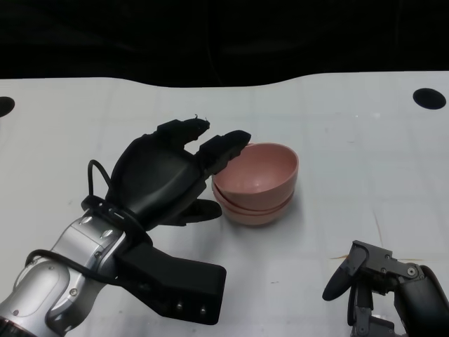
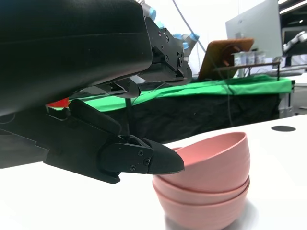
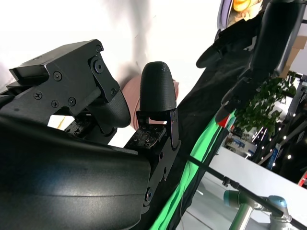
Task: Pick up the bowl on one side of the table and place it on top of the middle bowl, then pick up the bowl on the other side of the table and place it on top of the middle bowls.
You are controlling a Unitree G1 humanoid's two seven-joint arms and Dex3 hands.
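We are looking at three pink bowls (image 1: 257,184) already nested into one stack, sitting near the middle of the white bench (image 1: 351,126). Our left robot hand (image 1: 165,179) is hovering just beside the stack with its fingers spread apart and holding nothing; its fingertips (image 1: 228,144) are reaching to the top bowl's rim, and we cannot tell whether they are touching it. Our right robot hand (image 1: 379,288) is lying near the bench's near edge, well apart from the stack; we cannot tell whether its fingers are apart or together.

We are judging the stacking as done. The bowls are looking stiff, smooth and light, probably plastic, so they may be slippery and easy to nudge. If a regrasp were needed, we would be pinching the top bowl's rim (image 2: 211,142), thumb inside and fingers outside.
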